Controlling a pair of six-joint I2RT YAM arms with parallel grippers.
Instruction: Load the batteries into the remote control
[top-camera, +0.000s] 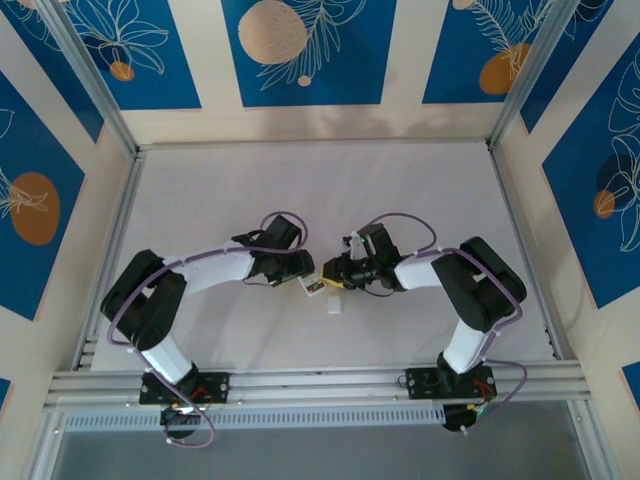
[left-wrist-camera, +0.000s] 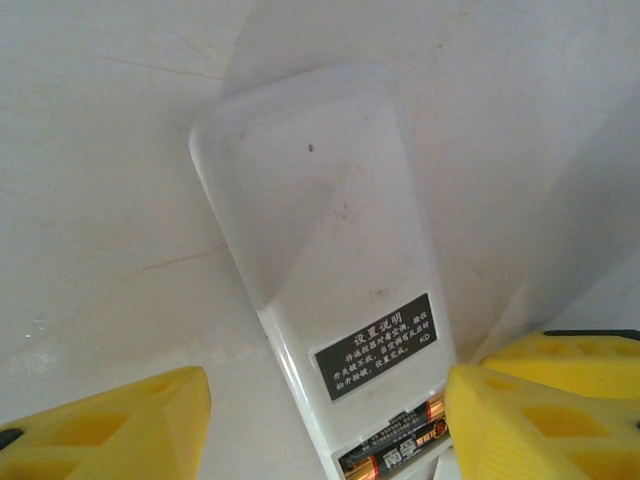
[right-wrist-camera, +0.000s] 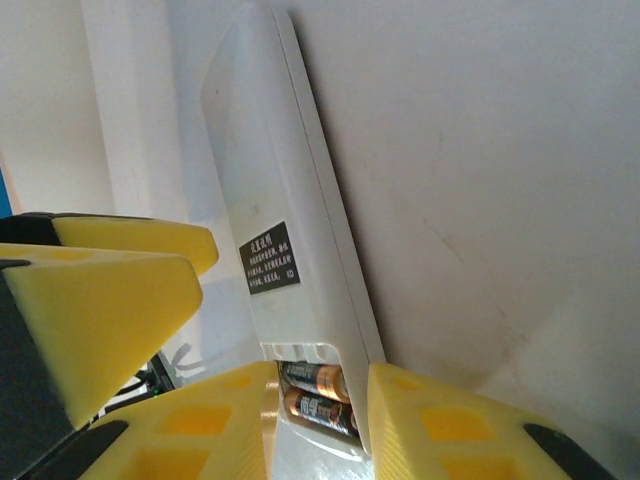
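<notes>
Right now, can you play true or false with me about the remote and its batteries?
1. Two batteries sit inside the remote control. True.
2. The remote control is black. False: it is white.
3. A dark label with white writing is on the remote control. True.
4. A cover hides the batteries. False: the compartment is open and both batteries show.
5. The remote control lies at the far edge of the table. False: it is near the table's middle.
</notes>
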